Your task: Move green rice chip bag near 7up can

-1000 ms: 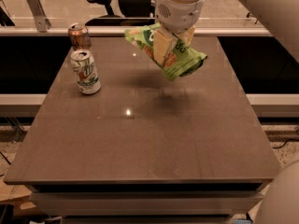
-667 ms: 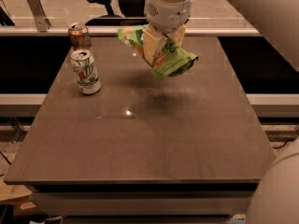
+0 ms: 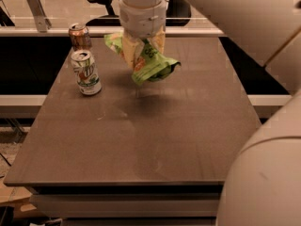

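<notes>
The green rice chip bag (image 3: pixel 149 64) is crumpled and hangs above the table, held by my gripper (image 3: pixel 141 48), which comes down from the top centre and is shut on the bag's upper part. The bag's shadow falls on the table just below it. The 7up can (image 3: pixel 86 73) stands upright on the table's left side, to the left of the bag and apart from it.
A copper-brown can (image 3: pixel 80 36) stands upright behind the 7up can near the table's far left edge. The brown table (image 3: pixel 150 140) stretches toward the front. My white arm fills the right side and lower right corner. An office chair (image 3: pixel 103 1) stands beyond the table.
My gripper has carried the bag leftward above the table, closer to the 7up can. The cans have not moved.
</notes>
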`<act>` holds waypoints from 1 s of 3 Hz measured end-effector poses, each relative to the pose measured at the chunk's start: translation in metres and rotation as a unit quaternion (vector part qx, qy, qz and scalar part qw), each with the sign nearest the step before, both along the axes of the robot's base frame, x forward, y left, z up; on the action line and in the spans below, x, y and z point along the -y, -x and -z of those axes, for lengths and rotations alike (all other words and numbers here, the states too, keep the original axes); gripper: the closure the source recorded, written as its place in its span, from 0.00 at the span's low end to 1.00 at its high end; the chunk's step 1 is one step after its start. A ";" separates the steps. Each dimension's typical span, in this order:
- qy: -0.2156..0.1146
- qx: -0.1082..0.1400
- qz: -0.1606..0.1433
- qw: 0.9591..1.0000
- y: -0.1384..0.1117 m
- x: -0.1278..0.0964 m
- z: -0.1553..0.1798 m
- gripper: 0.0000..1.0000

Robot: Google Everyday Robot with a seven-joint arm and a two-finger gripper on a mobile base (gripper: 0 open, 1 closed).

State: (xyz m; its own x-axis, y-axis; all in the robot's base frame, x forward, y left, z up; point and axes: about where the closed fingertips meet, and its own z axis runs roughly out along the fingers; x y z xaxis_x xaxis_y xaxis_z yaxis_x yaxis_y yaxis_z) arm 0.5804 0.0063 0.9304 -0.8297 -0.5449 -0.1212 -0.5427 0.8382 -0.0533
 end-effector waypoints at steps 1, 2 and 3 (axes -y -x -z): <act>0.008 0.001 0.025 1.000 -0.002 -0.020 0.009 1.00; 0.014 0.003 0.048 0.999 -0.005 -0.037 0.016 1.00; 0.019 0.002 0.062 0.998 -0.009 -0.046 0.022 1.00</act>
State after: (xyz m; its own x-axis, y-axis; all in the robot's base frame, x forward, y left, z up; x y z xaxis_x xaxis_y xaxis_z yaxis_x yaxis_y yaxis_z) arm 0.5889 0.0518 0.9080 -0.8901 -0.4431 -0.1069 -0.4354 0.8959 -0.0881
